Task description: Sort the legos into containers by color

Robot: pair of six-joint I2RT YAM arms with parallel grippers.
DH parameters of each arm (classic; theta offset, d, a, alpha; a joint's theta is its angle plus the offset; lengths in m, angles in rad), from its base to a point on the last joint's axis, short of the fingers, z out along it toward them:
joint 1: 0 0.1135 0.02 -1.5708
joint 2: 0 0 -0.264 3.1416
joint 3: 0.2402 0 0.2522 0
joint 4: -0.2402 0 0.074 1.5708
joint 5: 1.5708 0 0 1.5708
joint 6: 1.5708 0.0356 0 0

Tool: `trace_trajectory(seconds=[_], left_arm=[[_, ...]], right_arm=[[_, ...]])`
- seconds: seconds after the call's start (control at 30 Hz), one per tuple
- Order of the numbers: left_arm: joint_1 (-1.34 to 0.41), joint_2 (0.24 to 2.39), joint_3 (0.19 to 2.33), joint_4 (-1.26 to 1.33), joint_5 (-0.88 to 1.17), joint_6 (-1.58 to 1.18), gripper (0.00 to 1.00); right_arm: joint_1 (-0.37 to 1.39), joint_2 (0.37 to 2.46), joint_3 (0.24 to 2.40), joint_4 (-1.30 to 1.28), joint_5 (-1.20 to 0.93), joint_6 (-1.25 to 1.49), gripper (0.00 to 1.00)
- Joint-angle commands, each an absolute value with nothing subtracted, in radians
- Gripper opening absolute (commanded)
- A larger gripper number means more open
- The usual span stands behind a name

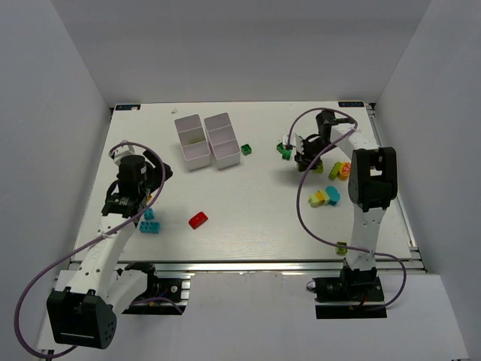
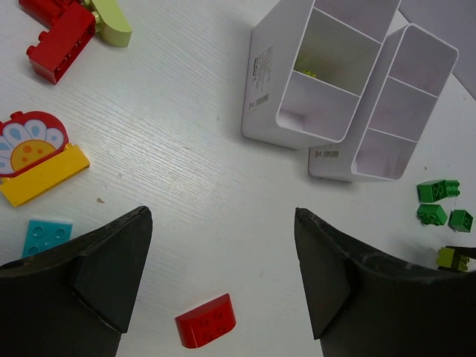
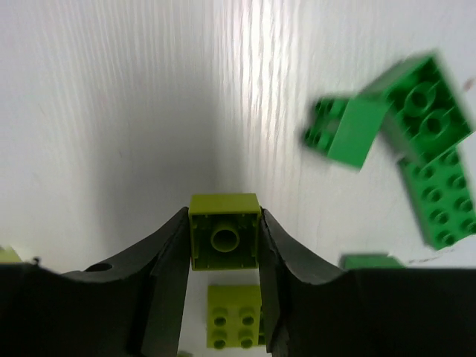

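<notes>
Far to the right of the white worktop (image 1: 255, 203), the right end effector (image 3: 223, 223) pinches a lime brick (image 3: 224, 242) between both fingers. A second lime brick (image 3: 234, 316) lies below it, and dark green bricks (image 3: 424, 126) lie just beside. The left end effector (image 2: 222, 223) hangs with its fingers wide apart above a red brick (image 2: 206, 321). Two white trays (image 2: 262, 82) stand side by side at the far middle of the worktop, well apart from both end effectors.

The left arm (image 1: 113, 233) reaches forward, its gripper (image 2: 223, 216) hanging wide open left of and nearer than the white trays (image 1: 198, 162), while the right arm (image 1: 366, 218) stretches well to their right, its gripper (image 3: 223, 223) pinching a lime brick (image 3: 224, 239).
</notes>
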State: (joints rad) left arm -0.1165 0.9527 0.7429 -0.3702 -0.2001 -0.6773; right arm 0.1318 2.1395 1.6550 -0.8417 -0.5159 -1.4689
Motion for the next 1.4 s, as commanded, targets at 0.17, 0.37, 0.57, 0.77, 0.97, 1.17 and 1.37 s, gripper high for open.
trace_trajectory(seconds=[0.17, 0.37, 0.57, 0.77, 0.97, 1.17, 1.37], left_arm=[[-0.110, 0.904, 0.739, -0.383, -0.204, -0.650, 0.87], [-0.110, 0.839, 0.732, -0.391, -0.219, -0.655, 0.87], [-0.110, 0.776, 0.727, -0.440, -0.235, -0.660, 0.87], [-0.110, 0.710, 0.704, -0.489, -0.239, -0.684, 0.87], [-0.110, 0.677, 0.683, -0.515, -0.244, -0.699, 0.87], [-0.110, 0.658, 0.687, -0.538, -0.250, -0.706, 0.87], [-0.110, 0.649, 0.695, -0.561, -0.258, -0.704, 0.87]], right_arm=[[0.411, 1.918, 1.635, -0.468, -0.752, -0.871, 0.00], [0.618, 1.960, 1.629, 0.119, -0.521, -0.287, 0.00], [0.704, 2.173, 1.908, 0.235, -0.366, -0.075, 0.00], [0.759, 2.279, 1.956, 0.389, -0.223, -0.068, 0.00], [0.773, 2.359, 2.019, 0.434, -0.169, -0.032, 0.00], [0.792, 2.402, 2.045, 0.462, -0.135, -0.054, 0.07], [0.792, 2.430, 2.036, 0.471, -0.120, -0.074, 0.19]])
